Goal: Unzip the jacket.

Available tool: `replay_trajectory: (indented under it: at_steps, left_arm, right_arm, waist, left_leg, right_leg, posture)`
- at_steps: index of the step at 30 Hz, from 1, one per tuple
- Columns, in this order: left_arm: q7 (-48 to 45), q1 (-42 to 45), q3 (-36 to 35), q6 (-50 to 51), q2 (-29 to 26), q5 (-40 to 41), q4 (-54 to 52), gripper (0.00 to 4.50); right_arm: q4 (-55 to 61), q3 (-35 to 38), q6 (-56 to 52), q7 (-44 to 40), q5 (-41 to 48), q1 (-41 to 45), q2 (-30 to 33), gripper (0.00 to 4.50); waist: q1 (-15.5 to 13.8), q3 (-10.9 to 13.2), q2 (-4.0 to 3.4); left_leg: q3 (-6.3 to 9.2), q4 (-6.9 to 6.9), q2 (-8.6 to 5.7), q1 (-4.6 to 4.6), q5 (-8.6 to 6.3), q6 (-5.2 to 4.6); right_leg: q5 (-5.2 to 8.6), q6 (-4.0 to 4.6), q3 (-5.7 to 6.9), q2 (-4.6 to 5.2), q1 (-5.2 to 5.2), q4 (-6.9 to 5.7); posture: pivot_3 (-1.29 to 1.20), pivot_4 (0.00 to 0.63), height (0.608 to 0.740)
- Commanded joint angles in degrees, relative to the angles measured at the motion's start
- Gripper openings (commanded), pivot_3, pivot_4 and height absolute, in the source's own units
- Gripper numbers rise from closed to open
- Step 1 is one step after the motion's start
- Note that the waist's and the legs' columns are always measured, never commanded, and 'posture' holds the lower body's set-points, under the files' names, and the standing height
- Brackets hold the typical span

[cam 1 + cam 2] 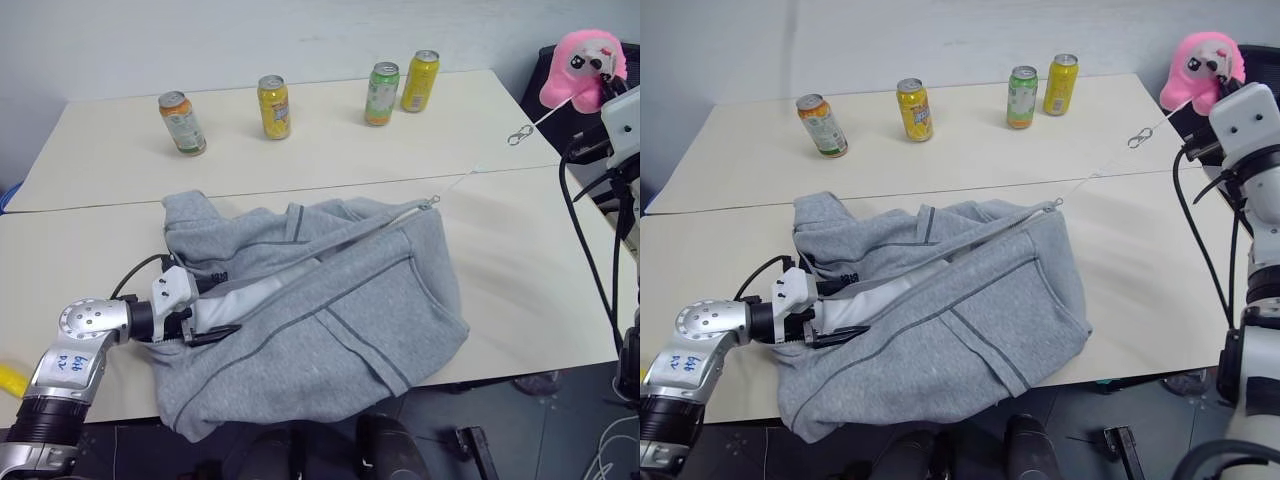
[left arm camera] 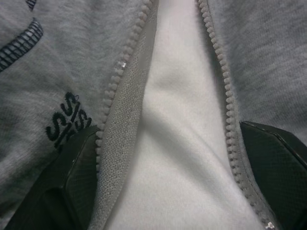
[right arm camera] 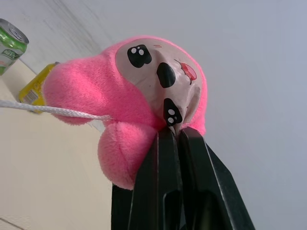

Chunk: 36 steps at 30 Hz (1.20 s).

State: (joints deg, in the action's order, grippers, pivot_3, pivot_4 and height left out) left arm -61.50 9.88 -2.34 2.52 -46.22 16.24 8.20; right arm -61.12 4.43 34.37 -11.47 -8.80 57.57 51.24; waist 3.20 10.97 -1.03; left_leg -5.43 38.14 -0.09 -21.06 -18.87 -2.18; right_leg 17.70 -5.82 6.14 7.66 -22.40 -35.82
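The grey jacket [image 1: 330, 320] lies crumpled at the near table [image 1: 520, 290] edge, zip line running diagonally toward the far right. The left gripper [image 1: 215, 310] spreads wide at its parted collar; the right gripper [image 3: 175, 136], clamped, holds a pink plush toy on a taut white string [image 1: 540, 120]. Four sealed cans [image 1: 275, 107] stand beyond.

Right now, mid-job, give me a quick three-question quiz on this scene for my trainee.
1. True or false: the jacket is zipped fully shut.
2. How many cans stand on the far table?
3. The left gripper is: A) open, with a finger on each side of the parted zip; B) shut on a sleeve; C) holding a bottle.

Key: 1 false, white lining shows between the teeth. 2 four. 3 A.
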Motion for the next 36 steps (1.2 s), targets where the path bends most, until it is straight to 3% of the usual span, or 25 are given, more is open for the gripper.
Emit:
replay_trajectory:
  at_steps: [1,3,5,10,14,17,21,27,32,36]
  left_arm:
    - [-0.2,-5.21,2.79,-0.75,-2.67,-6.54,6.9,4.5]
    - [0.0,-6.07,2.91,-2.16,-3.51,-7.0,7.11,4.5]
    - [0.67,-6.38,2.53,-2.48,-3.75,-6.32,7.29,4.5]
    - [-0.21,-6.96,0.43,-1.58,-2.45,-1.13,4.47,4.5]
    - [-2.02,-8.32,-2.37,1.27,-2.39,4.72,-0.89,4.5]
    - [-1.37,-9.14,-5.63,8.45,-3.48,9.96,-7.34,4.5]
    - [-0.74,-11.25,-12.94,17.22,-5.83,17.56,-16.73,4.5]
    - [0.25,-14.24,-23.93,20.87,-6.95,21.23,-20.61,4.5]
    - [-3.21,-23.08,-29.96,10.09,-5.48,14.41,-17.48,4.5]
    - [-3.54,-31.26,-33.51,-0.65,-0.87,9.87,-17.5,4.5]
  right_arm:
    - [-3.09,6.38,-8.85,10.05,3.66,2.46,2.27,0.07]
    - [-4.39,7.71,-12.05,16.25,3.64,2.34,3.84,0.07]
    - [-4.79,6.86,-12.04,16.88,2.36,2.02,5.52,0.07]
    - [-4.33,8.46,-11.14,4.17,8.28,0.7,1.79,0.07]
    - [-2.78,9.22,-17.39,-6.35,12.97,-3.16,-1.9,0.07]
    - [0.94,9.37,-17.1,-10.18,14.13,-7.09,-2.67,0.74]
    - [8.35,11.02,-15.95,-19.08,18.71,-12.93,-3.02,2.12]
    - [32.88,11.3,-17.06,-48.39,35.23,-27.95,-6.03,4.21]
    - [52.47,6.23,-28.08,-64.39,42.4,-41.37,-3.42,4.21]
    - [55.59,2.61,-20.76,-70.44,38.42,-48.27,-5.57,4.37]
  waist:
    - [-0.03,-0.01,-0.01]
    - [-0.06,-0.01,-0.01]
    - [-0.03,-0.05,-0.09]
    - [0.04,-0.1,-0.16]
    - [0.19,-0.13,-0.08]
    - [0.06,-0.12,-0.01]
    - [-0.09,-0.08,0.02]
    - [-0.93,-0.02,0.22]
    - [-1.71,-0.01,0.24]
    - [-1.86,-0.09,0.57]
  left_leg:
    - [0.0,0.0,0.0,-0.01,0.0,0.0]
    - [0.0,0.0,0.0,-0.03,0.0,0.0]
    - [0.0,-0.01,0.0,-0.03,0.0,0.0]
    - [-0.04,-0.05,0.0,-0.01,0.0,0.0]
    - [-0.05,-0.06,0.05,-0.03,-0.01,-0.02]
    - [-0.03,-0.06,0.08,-0.07,-0.01,-0.02]
    - [-0.01,-0.04,0.06,-0.18,-0.02,-0.03]
    - [0.13,0.02,0.09,-0.15,-0.02,-0.02]
    - [0.09,0.03,0.08,-0.14,-0.12,-0.03]
    - [0.09,0.07,0.08,-0.11,-0.24,-0.05]
  right_leg:
    - [0.0,0.0,0.0,0.0,-0.02,0.0]
    - [0.0,0.0,0.0,0.02,-0.02,0.0]
    - [0.0,0.01,-0.01,0.03,-0.03,0.0]
    - [0.0,0.01,-0.04,0.0,-0.04,0.01]
    - [0.0,0.01,-0.03,-0.02,-0.03,0.06]
    - [0.0,0.01,-0.02,-0.04,-0.04,0.08]
    - [0.0,0.0,-0.02,0.0,-0.12,0.07]
    - [0.0,0.0,0.02,-0.05,-0.02,0.12]
    - [0.0,0.01,0.0,-0.03,-0.03,0.16]
    - [0.0,0.01,0.02,0.0,0.02,0.24]
  posture:
    - [0.0,0.15,0.74]
    - [0.0,0.15,0.74]
    - [0.0,0.15,0.74]
    - [0.0,0.15,0.74]
    - [0.0,0.15,0.74]
    - [0.0,0.15,0.74]
    - [0.0,0.15,0.74]
    - [0.0,0.15,0.74]
    - [0.0,0.15,0.74]
    - [0.0,0.15,0.74]
